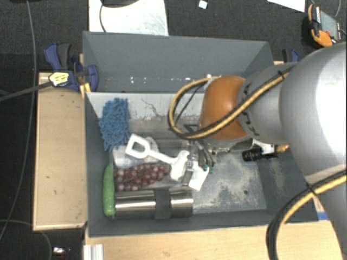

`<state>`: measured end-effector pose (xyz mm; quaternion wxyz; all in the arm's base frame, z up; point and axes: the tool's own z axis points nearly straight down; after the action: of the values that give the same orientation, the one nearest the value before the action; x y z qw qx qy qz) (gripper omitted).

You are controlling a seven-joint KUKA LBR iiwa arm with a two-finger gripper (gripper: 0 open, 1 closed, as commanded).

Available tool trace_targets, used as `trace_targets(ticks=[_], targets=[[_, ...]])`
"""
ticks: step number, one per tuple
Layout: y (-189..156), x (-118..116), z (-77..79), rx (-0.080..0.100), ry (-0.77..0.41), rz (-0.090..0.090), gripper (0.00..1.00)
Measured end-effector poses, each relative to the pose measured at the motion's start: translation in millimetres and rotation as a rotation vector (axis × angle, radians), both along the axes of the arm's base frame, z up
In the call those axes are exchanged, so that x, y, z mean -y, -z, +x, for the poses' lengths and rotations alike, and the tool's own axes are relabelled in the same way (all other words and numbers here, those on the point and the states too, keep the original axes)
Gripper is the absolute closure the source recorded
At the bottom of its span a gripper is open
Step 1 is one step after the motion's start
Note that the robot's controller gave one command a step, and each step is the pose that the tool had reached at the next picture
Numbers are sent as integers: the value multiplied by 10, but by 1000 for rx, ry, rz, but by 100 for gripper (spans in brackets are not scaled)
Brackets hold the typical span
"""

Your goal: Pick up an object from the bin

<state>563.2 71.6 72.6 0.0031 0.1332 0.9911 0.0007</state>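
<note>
Gripper [198,166] is lowered at mid-bin [173,58], touching the head of the white scoop [178,169]; open or closed cannot be told. Orange wrist cover [222,110] is directly behind, arm [303,118] angled in from right.

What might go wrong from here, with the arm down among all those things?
The gripper sits at the end of the white scoop-like piece, which lies across the bag of dark red beads; lifting it may drag the bag along. The metal cylinder lies close by and could be knocked and roll.
</note>
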Motion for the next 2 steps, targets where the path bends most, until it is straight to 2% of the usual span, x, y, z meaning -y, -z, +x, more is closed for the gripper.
trace_targets(ticks=[1, 2], targets=[[-11, -342, 33, 1, -345, 0, 100], [-11, -342, 33, 1, -346, 0, 100]])
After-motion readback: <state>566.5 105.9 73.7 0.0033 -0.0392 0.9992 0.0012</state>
